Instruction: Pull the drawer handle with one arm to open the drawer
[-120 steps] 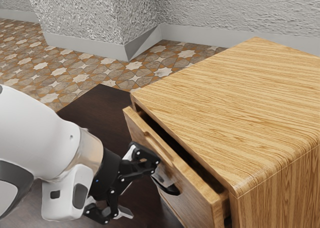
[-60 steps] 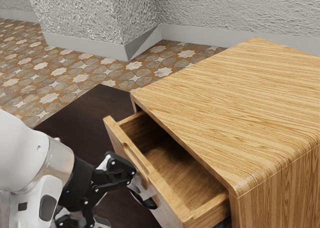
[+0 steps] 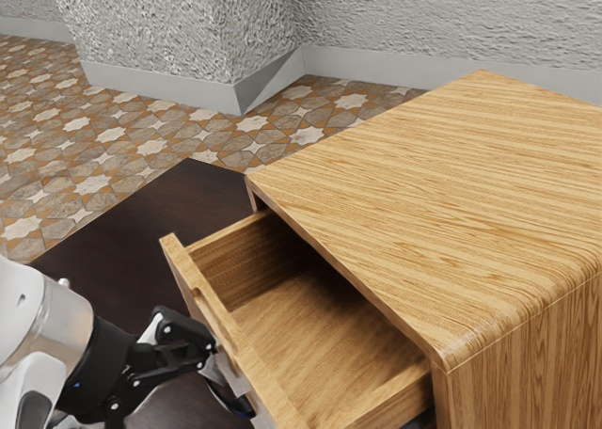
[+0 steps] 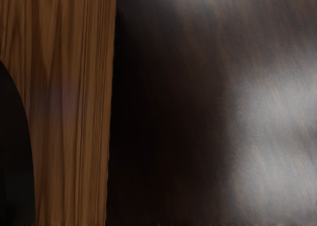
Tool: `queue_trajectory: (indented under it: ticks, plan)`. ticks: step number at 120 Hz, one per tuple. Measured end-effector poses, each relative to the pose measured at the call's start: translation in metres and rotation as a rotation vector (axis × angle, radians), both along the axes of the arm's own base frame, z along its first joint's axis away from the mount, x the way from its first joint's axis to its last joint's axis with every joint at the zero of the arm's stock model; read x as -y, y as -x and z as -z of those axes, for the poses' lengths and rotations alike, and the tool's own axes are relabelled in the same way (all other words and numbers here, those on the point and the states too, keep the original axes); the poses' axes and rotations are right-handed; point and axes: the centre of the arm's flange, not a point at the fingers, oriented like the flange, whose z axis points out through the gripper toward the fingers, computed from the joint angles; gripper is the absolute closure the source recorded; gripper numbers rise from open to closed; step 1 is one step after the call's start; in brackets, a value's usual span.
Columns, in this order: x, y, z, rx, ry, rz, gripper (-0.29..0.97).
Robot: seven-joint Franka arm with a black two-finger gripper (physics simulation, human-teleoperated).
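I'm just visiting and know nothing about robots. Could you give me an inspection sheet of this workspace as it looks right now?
Surface: dark brown panel under the cabinet.
Job's things: wooden cabinet; its drawer pulled well out, nothing inside; dark handle on the drawer front.
Clutter: nothing seen.
Grippers: one black pincer on the white arm, open, with one finger hooked at the handle.
Cables: nothing seen.
Surroundings: patterned tile floor; rough grey walls with grey skirting.
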Motion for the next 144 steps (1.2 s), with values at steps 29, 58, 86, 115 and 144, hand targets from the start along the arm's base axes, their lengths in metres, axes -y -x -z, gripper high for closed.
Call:
queue_trajectory:
  ticks: [29, 58, 86, 115, 144]
  plan:
    - [-0.010, 0.018, -0.008, -0.008, -0.006, -0.010, 0.06]
    - [-0.016, 0.035, -0.002, -0.031, -0.015, -0.011, -0.06]
    - [-0.025, 0.054, -0.003, -0.036, -0.013, -0.020, 0.07]
    - [-0.034, 0.076, -0.002, -0.045, -0.007, -0.033, 0.06]
    - [-0.043, 0.097, -0.006, -0.049, -0.001, -0.041, 0.12]
